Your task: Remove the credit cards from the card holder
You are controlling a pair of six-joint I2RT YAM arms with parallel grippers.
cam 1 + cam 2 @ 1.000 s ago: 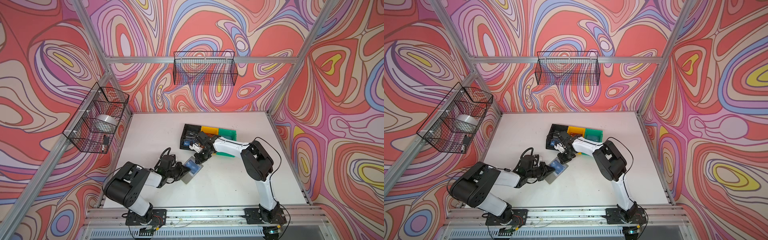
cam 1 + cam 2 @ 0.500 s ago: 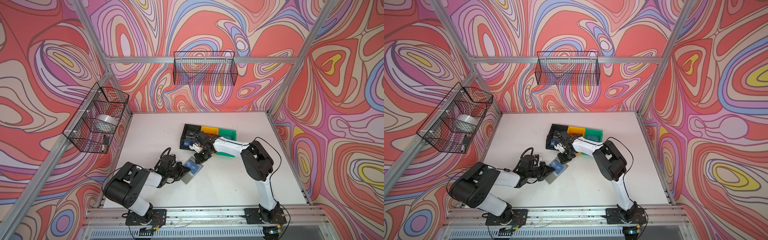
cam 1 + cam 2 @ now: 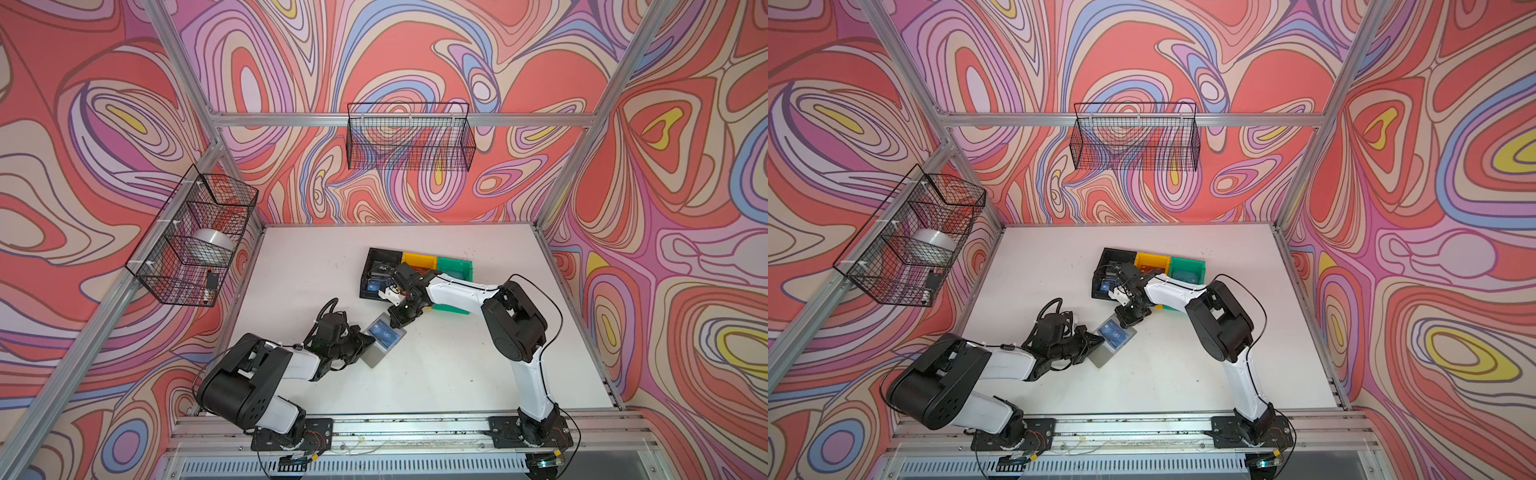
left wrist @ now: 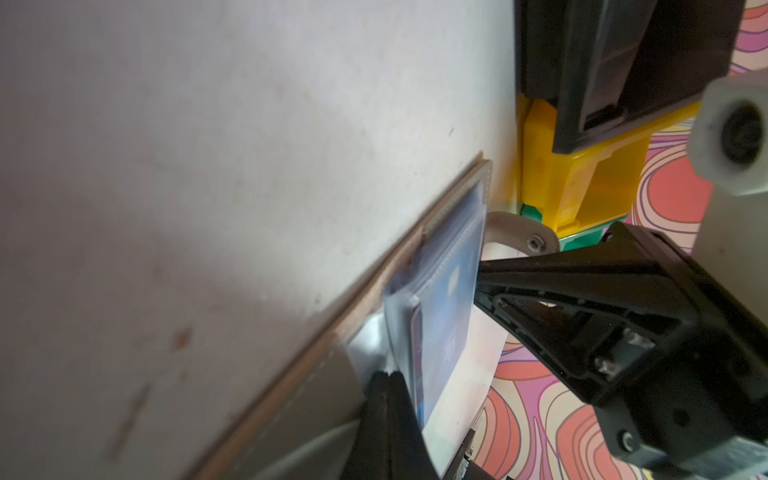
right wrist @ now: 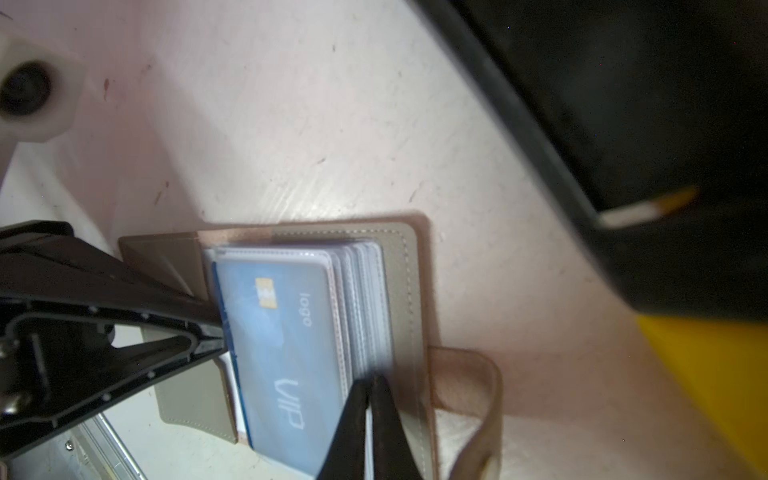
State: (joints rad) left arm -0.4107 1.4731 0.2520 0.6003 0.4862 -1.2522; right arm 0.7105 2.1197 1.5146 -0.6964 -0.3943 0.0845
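Left fingers [image 5: 166, 303] are shut beside the long edge of the blue plastic credit card [image 5: 286, 353], with the grey folding card holder [image 5: 399, 270] pinched opposite by right fingers [image 5: 353, 432].

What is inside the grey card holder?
A blue card marked VIP shows through the top clear sleeve of the card holder. More sleeves are stacked beneath it; whatever they hold is covered.
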